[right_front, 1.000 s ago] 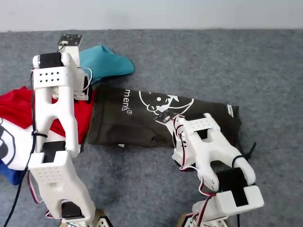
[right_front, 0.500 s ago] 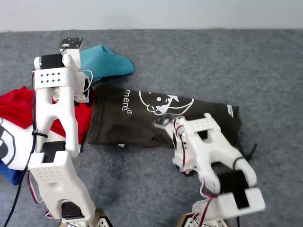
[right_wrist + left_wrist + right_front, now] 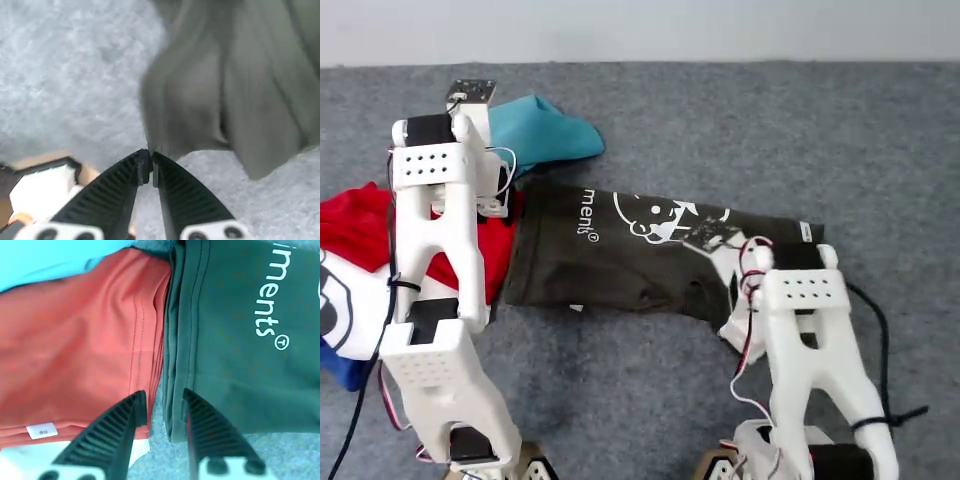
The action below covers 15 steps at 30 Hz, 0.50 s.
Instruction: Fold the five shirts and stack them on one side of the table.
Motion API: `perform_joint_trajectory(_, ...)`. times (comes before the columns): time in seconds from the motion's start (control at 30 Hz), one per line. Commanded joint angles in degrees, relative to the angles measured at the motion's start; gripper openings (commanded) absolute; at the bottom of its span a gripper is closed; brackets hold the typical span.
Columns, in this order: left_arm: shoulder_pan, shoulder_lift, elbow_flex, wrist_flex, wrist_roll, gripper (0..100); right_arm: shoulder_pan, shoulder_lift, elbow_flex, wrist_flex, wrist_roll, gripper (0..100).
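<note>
The dark shirt (image 3: 620, 260) lies as a long band across the middle of the high view, its left end touching the red shirt (image 3: 360, 225). My right gripper (image 3: 151, 167) is closed to a sliver on what looks like the band's lower right edge (the blur leaves some doubt). My left gripper (image 3: 160, 405) hovers over the line where the two shirts meet, jaws a little apart, holding nothing. For a clean fold I'd carry the pinched end low and straight leftward, keeping the red cloth out of it.
</note>
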Motion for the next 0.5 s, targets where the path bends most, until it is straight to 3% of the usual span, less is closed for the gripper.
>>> perform_joint_trajectory(0.0,0.0,-3.6,-0.1,0.0,-0.7,12,1.3,3.4,-1.2,-4.8,0.7,1.3)
perform_joint_trajectory(0.47,0.1,-3.5,0.0,0.0,-0.7,12,7.5,26.2,-26.4,-6.5,0.6,1.3)
